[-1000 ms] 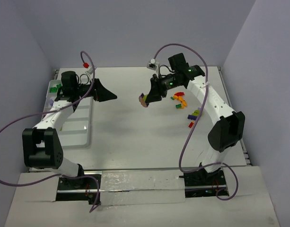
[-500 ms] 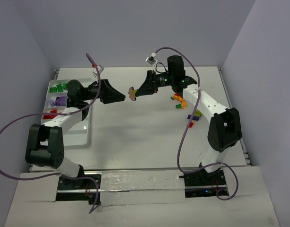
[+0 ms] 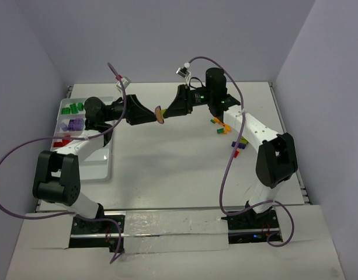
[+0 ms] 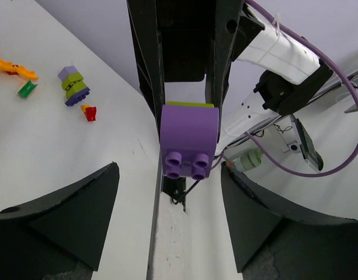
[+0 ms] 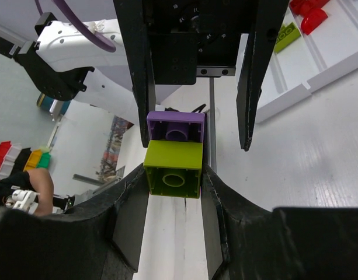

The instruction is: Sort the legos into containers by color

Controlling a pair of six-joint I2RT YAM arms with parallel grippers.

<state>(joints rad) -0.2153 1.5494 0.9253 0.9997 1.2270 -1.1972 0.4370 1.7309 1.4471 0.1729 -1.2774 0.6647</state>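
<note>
The left arm (image 3: 79, 146) and the right arm (image 3: 256, 129) are both wearing smooth white shells over their links, with bulky black housings bulging at the joints. A purple cable (image 3: 24, 147) is looping loosely beside the left arm and another (image 3: 225, 181) beside the right, each ending in a small white connector. The left gripper (image 3: 152, 115) and the right gripper (image 3: 169, 111) are showing matte black, wedge-shaped fingers (image 4: 62, 221). Black bases (image 3: 88, 224) are sitting at the tabletop's (image 3: 167, 169) near edge.
</note>
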